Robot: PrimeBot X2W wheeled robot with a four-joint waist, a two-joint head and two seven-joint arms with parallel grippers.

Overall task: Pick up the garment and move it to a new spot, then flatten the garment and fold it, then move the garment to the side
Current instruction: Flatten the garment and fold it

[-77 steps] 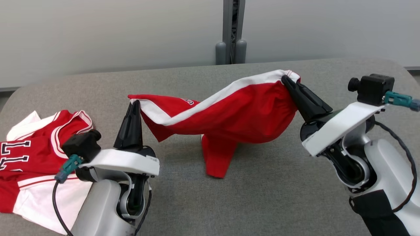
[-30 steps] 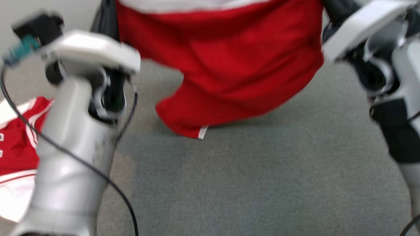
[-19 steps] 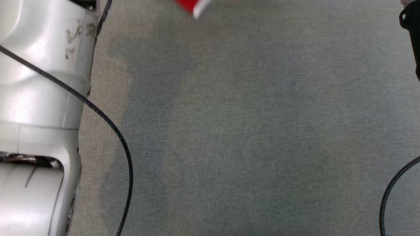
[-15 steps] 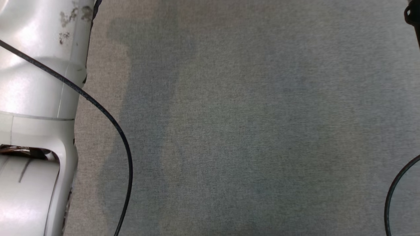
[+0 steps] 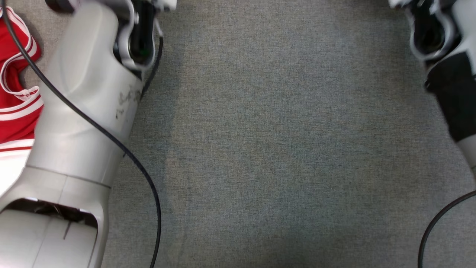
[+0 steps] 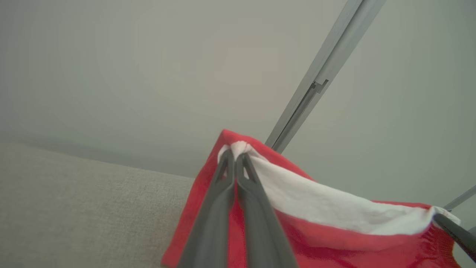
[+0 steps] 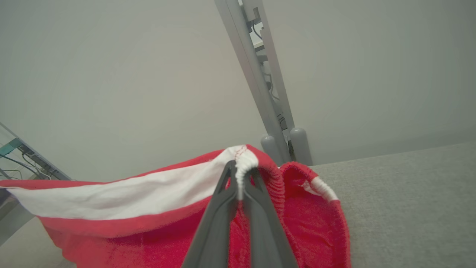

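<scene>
The left gripper [image 6: 235, 158] has its two fingers pressed together on a bunched white-and-red corner of the red shorts [image 6: 334, 249], at the centre of the left wrist view. The right gripper [image 7: 241, 167] is clamped the same way, at the centre of the right wrist view, on the white stripe end beside the gathered waistband [image 7: 275, 178]. The cloth hangs between the two grips with its white band running along the top edge.

The jersey [image 5: 15, 111], red with striped trim, lies crumpled at the left edge of the head view. It sits on the grey tabletop [image 5: 279, 149], partly behind the left forearm [image 5: 81, 111], and neither gripper touches it.

The step in hand looks like carrying the lifted shorts to a fresh spot and laying them flat. To do it well:

- Hold both grips level and far enough apart that the top edge is taut without straining the pinches.
- Aim for the open stretch of table in the middle of the head view, well apart from the jersey, so the two red pieces do not overlap.
- Lower slowly so the hanging hem lands first, then draw the top edge away from it so the cloth lays out flat rather than heaping.
- Release both sides together.

The right-hand pinch gathers ribbed folds, so a crease is likely there and will need smoothing.
</scene>
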